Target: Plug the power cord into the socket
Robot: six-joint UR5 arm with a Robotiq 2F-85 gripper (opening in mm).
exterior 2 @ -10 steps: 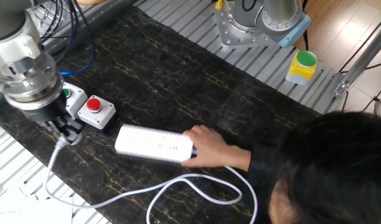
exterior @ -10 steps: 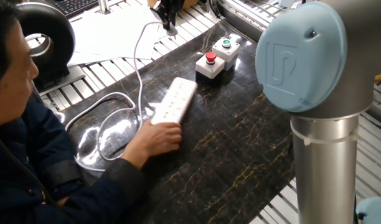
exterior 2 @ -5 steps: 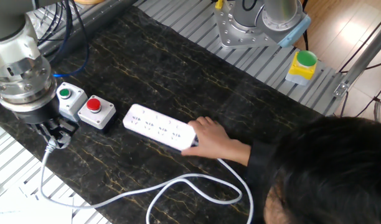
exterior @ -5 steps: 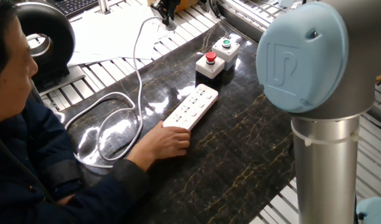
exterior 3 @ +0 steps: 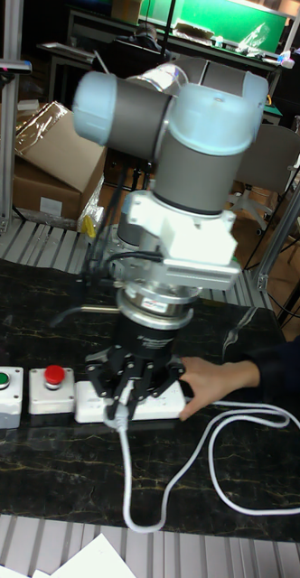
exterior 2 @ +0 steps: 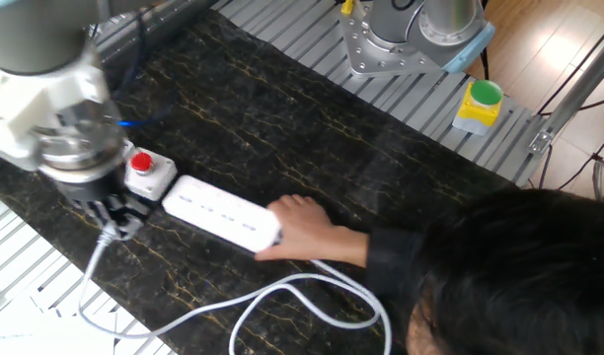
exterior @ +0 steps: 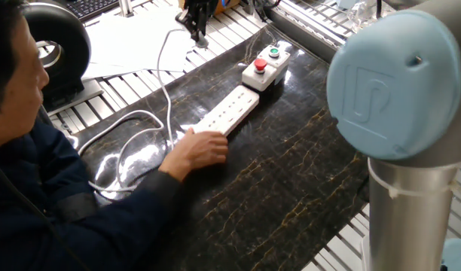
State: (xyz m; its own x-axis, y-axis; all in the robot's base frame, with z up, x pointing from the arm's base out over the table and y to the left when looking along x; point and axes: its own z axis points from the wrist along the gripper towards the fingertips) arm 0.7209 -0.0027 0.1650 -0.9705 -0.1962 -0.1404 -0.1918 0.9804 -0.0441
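Note:
The socket (exterior: 227, 114) is a flat white power strip lying on the dark marbled tabletop, with one end touching the red-button box (exterior: 259, 70). A person's hand (exterior: 199, 147) holds its other end. My gripper (exterior 2: 109, 221) hangs well above the table, some way off the socket's far end (exterior 2: 215, 207), shut on the small white plug of the power cord (exterior 2: 294, 283). From the plug the cord trails down over the table edge and loops back across the table. In the tall fixed view my gripper (exterior 3: 121, 406) stands in front of the socket (exterior 3: 161, 408) and hides part of it.
Two grey button boxes, one red (exterior 3: 52, 383) and one green (exterior 3: 5, 386), sit side by side next to the socket. The person leans over the table's near side (exterior 2: 499, 276). A yellow box with a green button (exterior 2: 478, 105) stands on the slatted frame.
The person has slid the socket up against the red-button box. My gripper, still holding the plug, has barely moved.

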